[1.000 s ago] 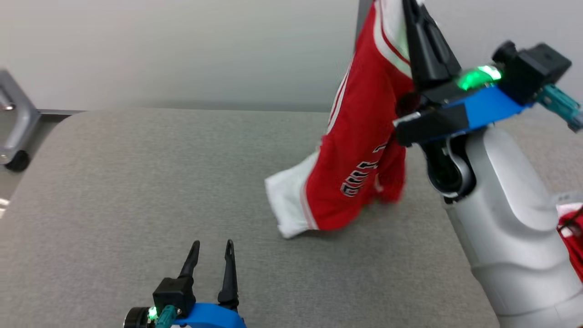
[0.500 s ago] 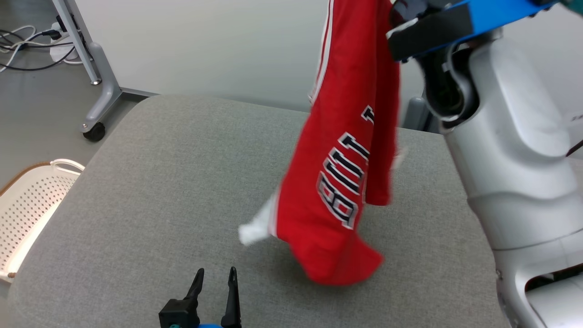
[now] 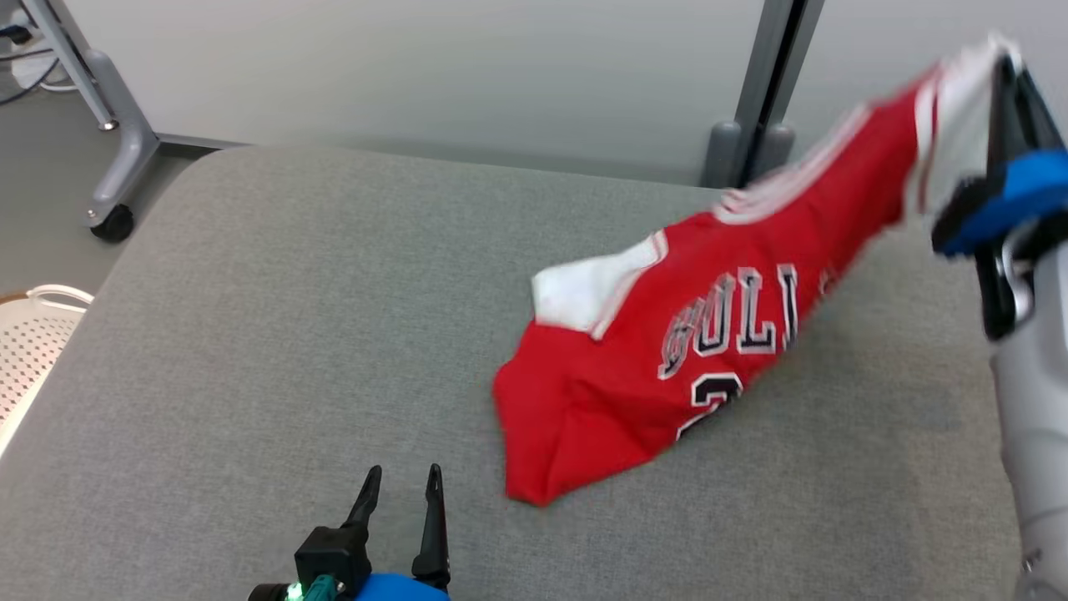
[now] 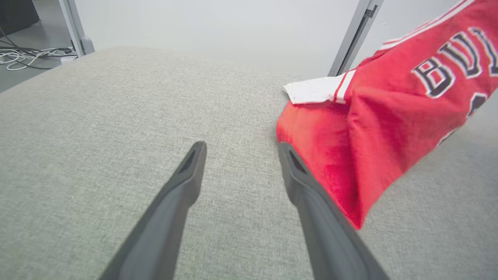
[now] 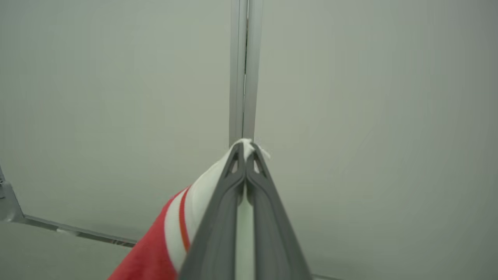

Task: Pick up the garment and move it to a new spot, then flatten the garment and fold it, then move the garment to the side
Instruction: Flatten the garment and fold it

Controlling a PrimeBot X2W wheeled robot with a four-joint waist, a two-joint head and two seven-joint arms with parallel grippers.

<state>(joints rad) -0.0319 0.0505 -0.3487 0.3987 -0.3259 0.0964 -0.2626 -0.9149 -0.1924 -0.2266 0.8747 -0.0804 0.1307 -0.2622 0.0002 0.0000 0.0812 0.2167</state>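
Two grippers show in the head view. The right gripper (image 3: 1005, 79), raised at the right edge, pinches the white trim of the red garment (image 3: 667, 367). The garment's lower half lies crumpled on the grey desk (image 3: 250, 334) and the rest slopes up to the jaws. The left gripper (image 3: 403, 480) sits low, jaws parted and empty.

From the left wrist, the parted fingers point along the desk, with the garment's lower corner just beside one finger.

From the right wrist, the jaws are clenched on white fabric.

By my judgement the pick-up is done and placing is under way; flattening, folding and moving aside are left.
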